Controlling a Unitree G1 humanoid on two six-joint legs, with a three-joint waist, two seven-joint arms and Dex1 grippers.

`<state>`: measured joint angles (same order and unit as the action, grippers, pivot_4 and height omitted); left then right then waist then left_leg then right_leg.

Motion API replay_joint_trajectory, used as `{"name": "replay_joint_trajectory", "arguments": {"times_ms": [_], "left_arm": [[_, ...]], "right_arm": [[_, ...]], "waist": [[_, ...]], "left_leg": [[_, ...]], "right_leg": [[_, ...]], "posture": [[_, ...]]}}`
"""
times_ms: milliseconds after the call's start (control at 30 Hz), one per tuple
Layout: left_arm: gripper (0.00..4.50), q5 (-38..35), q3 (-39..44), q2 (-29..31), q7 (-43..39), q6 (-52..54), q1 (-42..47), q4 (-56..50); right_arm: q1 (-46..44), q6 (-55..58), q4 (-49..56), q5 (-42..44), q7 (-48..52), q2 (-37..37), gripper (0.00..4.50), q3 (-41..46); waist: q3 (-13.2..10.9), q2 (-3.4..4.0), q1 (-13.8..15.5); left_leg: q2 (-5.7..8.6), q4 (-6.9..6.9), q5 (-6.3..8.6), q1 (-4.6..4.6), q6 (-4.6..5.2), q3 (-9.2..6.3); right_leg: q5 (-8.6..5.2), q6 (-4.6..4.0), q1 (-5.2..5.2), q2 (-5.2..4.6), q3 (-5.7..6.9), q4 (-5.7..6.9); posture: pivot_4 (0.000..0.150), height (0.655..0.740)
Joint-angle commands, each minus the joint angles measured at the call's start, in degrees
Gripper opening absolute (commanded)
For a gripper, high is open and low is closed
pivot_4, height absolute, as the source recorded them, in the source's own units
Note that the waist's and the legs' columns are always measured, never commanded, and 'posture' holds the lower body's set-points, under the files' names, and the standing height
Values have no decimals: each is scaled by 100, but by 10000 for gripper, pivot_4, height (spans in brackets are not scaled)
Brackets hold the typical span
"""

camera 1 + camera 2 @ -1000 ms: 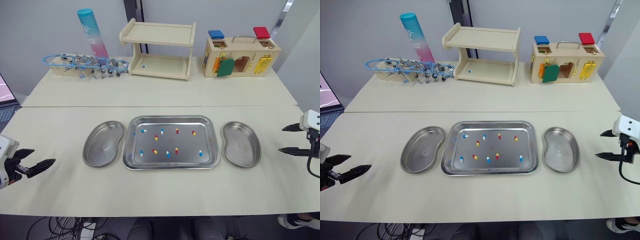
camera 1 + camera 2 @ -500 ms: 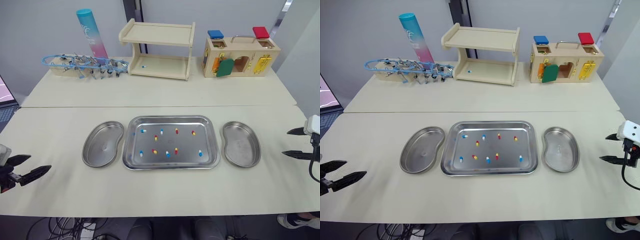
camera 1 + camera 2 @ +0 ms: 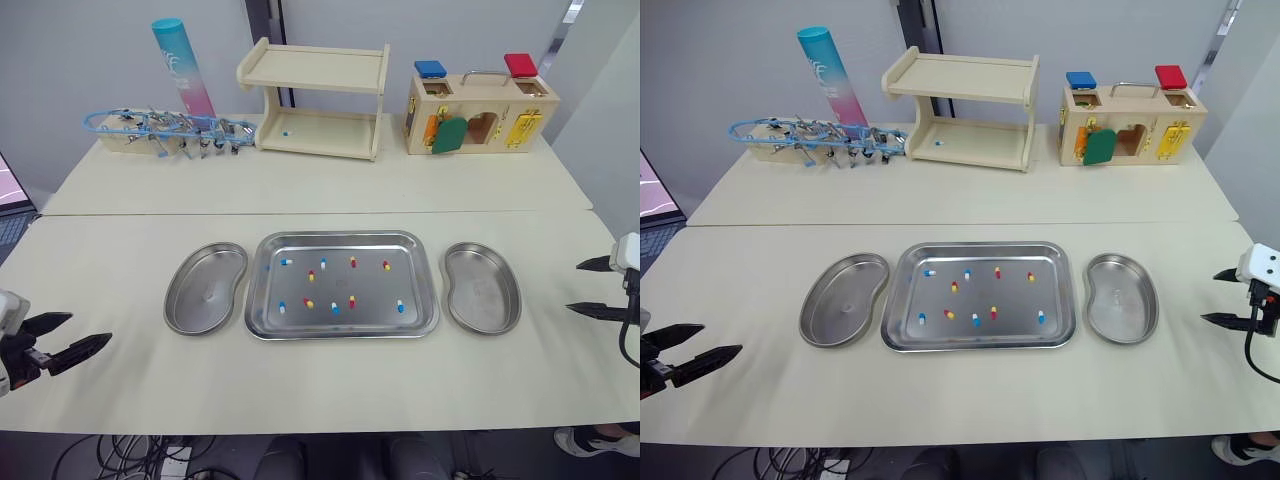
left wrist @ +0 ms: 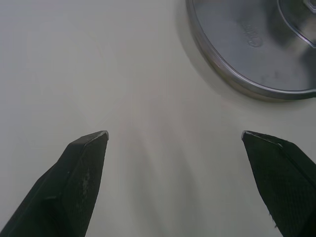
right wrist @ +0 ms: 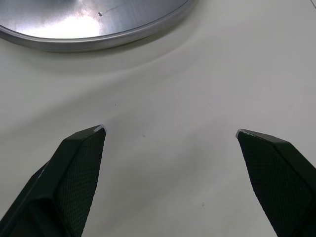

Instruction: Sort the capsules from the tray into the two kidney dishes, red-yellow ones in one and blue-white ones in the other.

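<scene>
2 grippers are hanging open and empty: the left gripper (image 3: 90,327) and right gripper (image 3: 573,286) are flanking the kidney dishes (image 3: 205,290), with the tray (image 3: 340,236) and its capsules (image 3: 400,307) lying inward between them.

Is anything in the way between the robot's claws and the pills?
Only the dishes: the left dish lies between the left gripper and the tray, the right dish between the right gripper and it. Both look low enough to reach over.
</scene>
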<state>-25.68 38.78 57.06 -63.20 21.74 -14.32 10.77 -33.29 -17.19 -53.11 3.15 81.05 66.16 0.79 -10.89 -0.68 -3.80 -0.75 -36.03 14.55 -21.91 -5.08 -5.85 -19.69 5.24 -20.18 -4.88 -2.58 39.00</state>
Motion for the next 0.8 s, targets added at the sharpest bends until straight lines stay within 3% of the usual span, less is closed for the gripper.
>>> {"name": "replay_joint_trajectory", "arguments": {"times_ms": [33, 367, 533, 800], "left_arm": [[44738, -266, 385, -147, -68, 150, -270, -572], [44738, -599, 729, -830, 11, 313, -1138, -1670], [44738, -658, 823, -1031, -172, -93, -1244, -1679], [44738, -958, 783, -1339, 38, 31, -1365, -2555]], "right_arm": [[-113, -83, -14, -31, -21, 85, 45000, 87], [-55, -143, -125, -53, -58, 53, 45000, 88], [-159, -191, -249, -116, -73, 37, 45000, 48], [-134, -217, -245, -134, -56, 15, 45000, 87]], "waist": [[0, 0, -4], [0, -1, 1], [0, 0, 5], [1, 0, 12]], "left_leg": [[0, 0, 0, 0, 0, 1], [-1, -2, 0, 1, 0, 3], [-1, -2, 0, 2, 0, 4], [-1, -4, 0, 2, 0, 3]], "right_leg": [[0, 0, 0, 0, 0, 0], [0, 0, 2, 0, -3, 0], [0, 0, 4, 0, -4, -1], [0, -1, 7, 0, -4, -2]], "posture": [[1500, 7400], [1500, 7400], [1500, 7400], [1500, 7400]]}}
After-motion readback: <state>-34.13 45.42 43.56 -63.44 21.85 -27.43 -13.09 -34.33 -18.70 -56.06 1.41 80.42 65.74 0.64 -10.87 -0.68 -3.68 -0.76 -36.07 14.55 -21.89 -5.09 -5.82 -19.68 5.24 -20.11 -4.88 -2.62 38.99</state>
